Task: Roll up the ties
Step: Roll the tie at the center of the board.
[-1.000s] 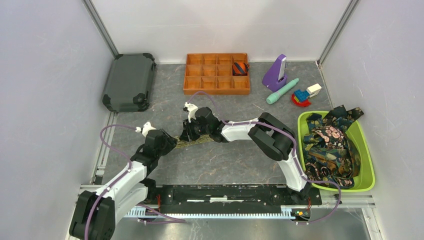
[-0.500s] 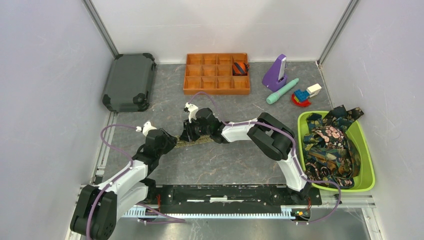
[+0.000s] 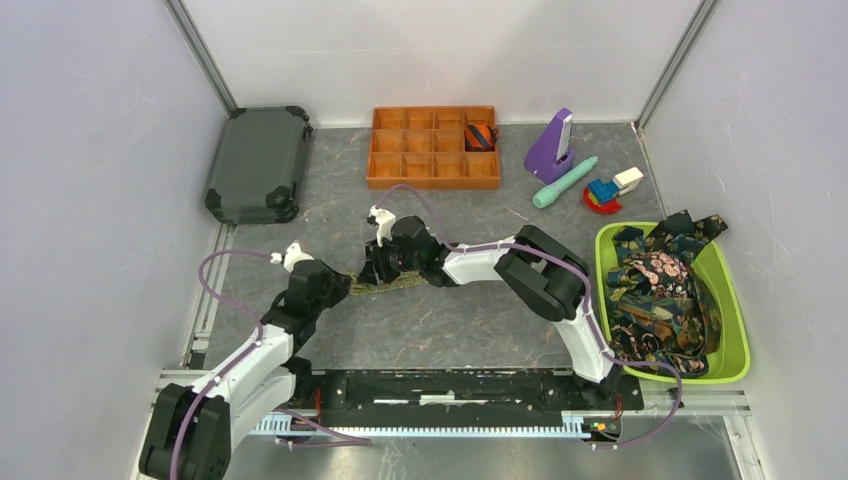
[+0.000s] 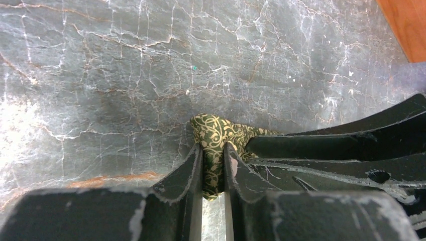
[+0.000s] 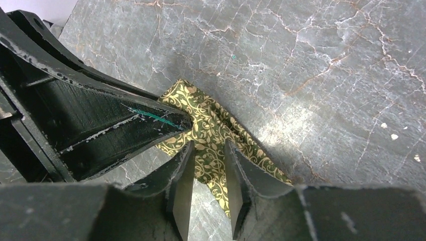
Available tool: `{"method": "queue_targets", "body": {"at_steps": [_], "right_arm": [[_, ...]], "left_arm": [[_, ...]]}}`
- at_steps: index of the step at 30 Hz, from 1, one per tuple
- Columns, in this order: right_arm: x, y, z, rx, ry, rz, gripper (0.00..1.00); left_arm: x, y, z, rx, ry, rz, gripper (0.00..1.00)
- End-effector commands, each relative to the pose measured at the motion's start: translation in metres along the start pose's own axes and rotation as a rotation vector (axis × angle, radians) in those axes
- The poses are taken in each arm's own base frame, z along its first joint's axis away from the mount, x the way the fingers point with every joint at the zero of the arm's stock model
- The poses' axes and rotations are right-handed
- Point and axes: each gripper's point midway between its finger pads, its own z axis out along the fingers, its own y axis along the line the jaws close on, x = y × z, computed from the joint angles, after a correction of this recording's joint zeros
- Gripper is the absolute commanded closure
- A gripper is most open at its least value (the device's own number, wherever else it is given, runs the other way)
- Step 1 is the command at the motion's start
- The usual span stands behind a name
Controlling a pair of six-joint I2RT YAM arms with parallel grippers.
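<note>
Top view, tie: the olive-green tie [image 3: 398, 284] is laid flat on the table [image 3: 450, 330] between the two arms, where one end can be reached by both.
Top view, grippers: the left gripper [image 3: 338, 287] and the right gripper [image 3: 374, 272] are set close together at the tie's left end, which is judged to be the start of a roll.
Top view, orange tray [image 3: 400, 170]: one rolled striped tie [image 3: 480, 134] is kept in a compartment at the far right corner; nothing is seen in the other compartments.
Top view, green bin [image 3: 737, 330]: a heap of dark patterned ties [image 3: 660, 300] is held here, some draped over the far rim, and these are judged to be waiting their turn.
Left wrist view: the left gripper [image 4: 213, 150] is clenched on a fold of the olive-green tie [image 4: 217, 131]. The fabric is pinched between both fingers and bunched beyond the tips, probably so that the end can be turned over.
Right wrist view: the olive-green tie [image 5: 213, 118] is straddled by the right gripper [image 5: 208, 146], a strip running between its fingers. The strip is only bracketed, not clamped. The tie's end is crossed by the left gripper [image 5: 171, 123] just beside.
</note>
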Motion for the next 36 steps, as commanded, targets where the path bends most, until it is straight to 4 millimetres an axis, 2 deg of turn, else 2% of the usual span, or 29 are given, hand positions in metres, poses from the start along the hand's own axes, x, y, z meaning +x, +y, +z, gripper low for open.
{"method": "queue_targets", "body": {"at_steps": [1,6,11,20,26,31,36], "right_arm": [[-0.015,0.012,-0.014,-0.003,-0.016,-0.034,0.62],[-0.025,0.018,-0.027,0.002,-0.044,-0.051,0.59],[-0.029,0.024,-0.033,-0.011,-0.062,-0.042,0.65],[-0.018,0.028,-0.019,-0.044,-0.037,-0.019,0.76],[-0.011,0.032,-0.007,-0.064,-0.021,-0.006,0.77],[-0.014,0.045,0.003,-0.112,-0.025,0.002,0.77],[-0.014,0.048,0.003,-0.129,-0.027,0.005,0.78]], "left_arm": [[-0.01,-0.006,-0.006,-0.011,-0.001,0.066,0.98],[-0.013,-0.004,-0.01,-0.076,0.007,0.133,0.98],[-0.019,-0.009,-0.016,-0.12,-0.032,0.211,0.98],[-0.021,-0.024,-0.022,-0.193,-0.078,0.346,0.98],[-0.024,-0.031,-0.028,-0.234,-0.111,0.414,0.98],[-0.029,-0.031,-0.033,-0.278,-0.13,0.474,0.98],[-0.033,-0.03,-0.038,-0.316,-0.146,0.525,0.98]]}}
